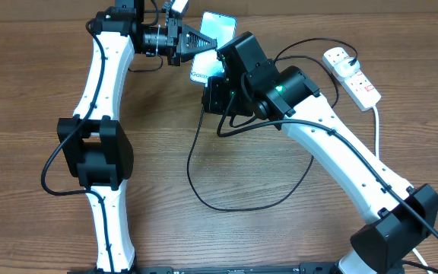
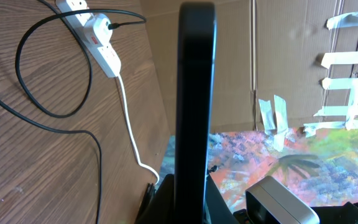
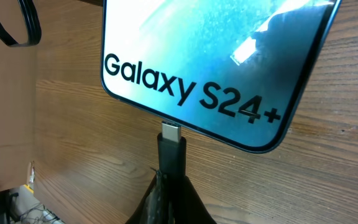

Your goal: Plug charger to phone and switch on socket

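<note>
Both claws are sitting at the phone [image 1: 219, 25] overhead: left gripper [image 1: 204, 44] is clamping its middle, right gripper [image 1: 210, 87] is sitting at its lower end. Left wrist is seeing it edge-on. Right wrist is showing jaws pinching the charger [image 3: 171, 152], tip pointing lengthwise, touching the phone's bottom edge.

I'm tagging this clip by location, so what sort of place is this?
Probably a robotics lab or workshop bench: a wood-grain table, a taped cardboard wall beside it, and a paint-smeared sheet past its edge.

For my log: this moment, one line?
left gripper shut on slim blue-screen phone; right gripper shut on black charger tip at port; white socket untouched
</note>
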You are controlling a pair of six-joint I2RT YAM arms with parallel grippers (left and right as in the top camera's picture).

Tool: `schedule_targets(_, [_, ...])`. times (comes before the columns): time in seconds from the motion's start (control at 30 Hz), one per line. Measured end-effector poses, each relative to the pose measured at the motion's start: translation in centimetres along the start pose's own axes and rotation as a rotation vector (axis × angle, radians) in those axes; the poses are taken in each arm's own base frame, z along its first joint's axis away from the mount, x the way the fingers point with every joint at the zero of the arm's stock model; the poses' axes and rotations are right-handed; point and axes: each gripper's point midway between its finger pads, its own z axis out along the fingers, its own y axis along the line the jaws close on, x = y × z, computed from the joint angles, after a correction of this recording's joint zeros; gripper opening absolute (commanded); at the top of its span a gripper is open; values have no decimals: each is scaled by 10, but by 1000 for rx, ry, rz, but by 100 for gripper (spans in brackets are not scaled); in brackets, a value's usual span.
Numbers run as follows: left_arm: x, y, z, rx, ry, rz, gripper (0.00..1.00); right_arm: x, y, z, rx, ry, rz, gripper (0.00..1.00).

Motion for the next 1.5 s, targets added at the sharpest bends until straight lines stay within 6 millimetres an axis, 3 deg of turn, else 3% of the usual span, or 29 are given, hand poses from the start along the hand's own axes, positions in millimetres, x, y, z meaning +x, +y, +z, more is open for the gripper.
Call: schedule_targets(1.5, [1,0,1,1,3,-24,4,0,0,0,0,-1,0,4])
